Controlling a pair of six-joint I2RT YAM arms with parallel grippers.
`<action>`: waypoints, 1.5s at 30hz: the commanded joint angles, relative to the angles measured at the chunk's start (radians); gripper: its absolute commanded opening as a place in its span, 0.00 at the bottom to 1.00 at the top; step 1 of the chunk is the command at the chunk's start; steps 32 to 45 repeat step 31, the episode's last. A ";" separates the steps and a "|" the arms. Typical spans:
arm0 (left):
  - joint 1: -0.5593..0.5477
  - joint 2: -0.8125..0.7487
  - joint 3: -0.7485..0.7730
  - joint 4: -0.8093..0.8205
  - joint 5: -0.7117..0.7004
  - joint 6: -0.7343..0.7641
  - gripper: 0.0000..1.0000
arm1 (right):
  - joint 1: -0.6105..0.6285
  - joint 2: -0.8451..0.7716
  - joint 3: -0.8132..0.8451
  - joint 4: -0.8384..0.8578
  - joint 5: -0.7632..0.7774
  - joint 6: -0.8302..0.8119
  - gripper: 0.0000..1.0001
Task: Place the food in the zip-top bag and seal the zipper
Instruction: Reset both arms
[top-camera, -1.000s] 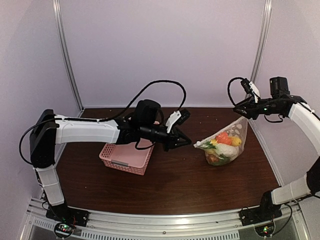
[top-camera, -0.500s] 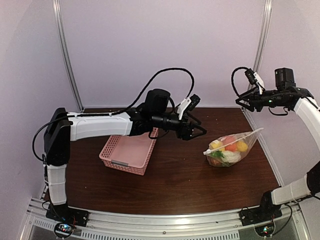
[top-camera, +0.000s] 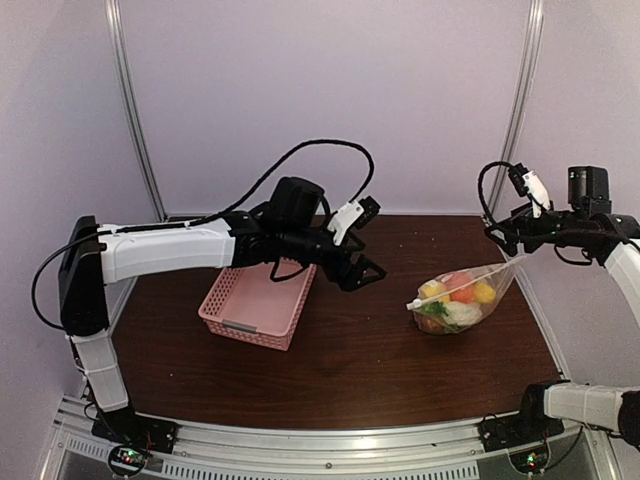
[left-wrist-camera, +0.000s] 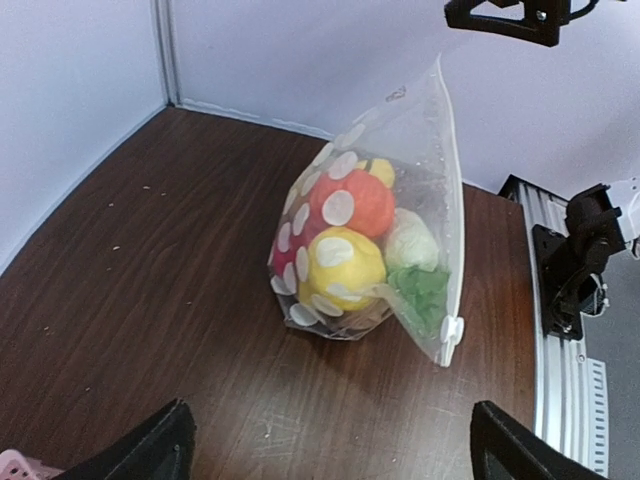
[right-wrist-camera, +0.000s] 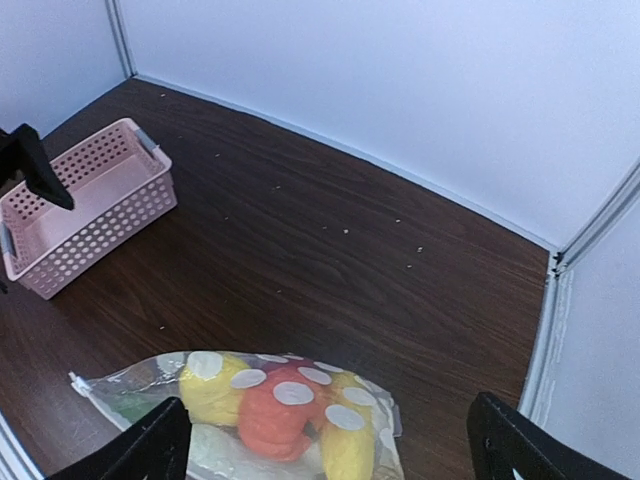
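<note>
top external shows our left gripper (top-camera: 366, 274) with fingers apart, beside the pink lattice plastic basket (top-camera: 255, 305). our right gripper (top-camera: 503, 240), also spread, hangs over the clear polka-dotted zip-top bag (top-camera: 487, 275) of plastic toy food (top-camera: 455, 293) on the brown table (top-camera: 340, 370).

On the table (top-camera: 340, 375) the basket (top-camera: 255, 305) lies at the left and the bag (top-camera: 464, 298), with the food (left-wrist-camera: 345, 235) inside it, rests well apart at the right, while the left gripper (top-camera: 368, 275) hangs between them and the right gripper (top-camera: 505, 238) hangs above the bag's far right corner.
</note>
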 joint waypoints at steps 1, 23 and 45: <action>0.034 -0.115 -0.066 -0.087 -0.168 0.056 0.98 | -0.006 -0.038 -0.013 0.118 0.253 0.125 1.00; 0.223 -0.582 -0.384 -0.047 -0.845 -0.015 0.98 | -0.006 -0.149 -0.028 0.225 0.497 0.305 1.00; 0.260 -0.674 -0.507 0.090 -0.874 -0.067 0.98 | -0.006 -0.126 -0.027 0.261 0.432 0.315 0.99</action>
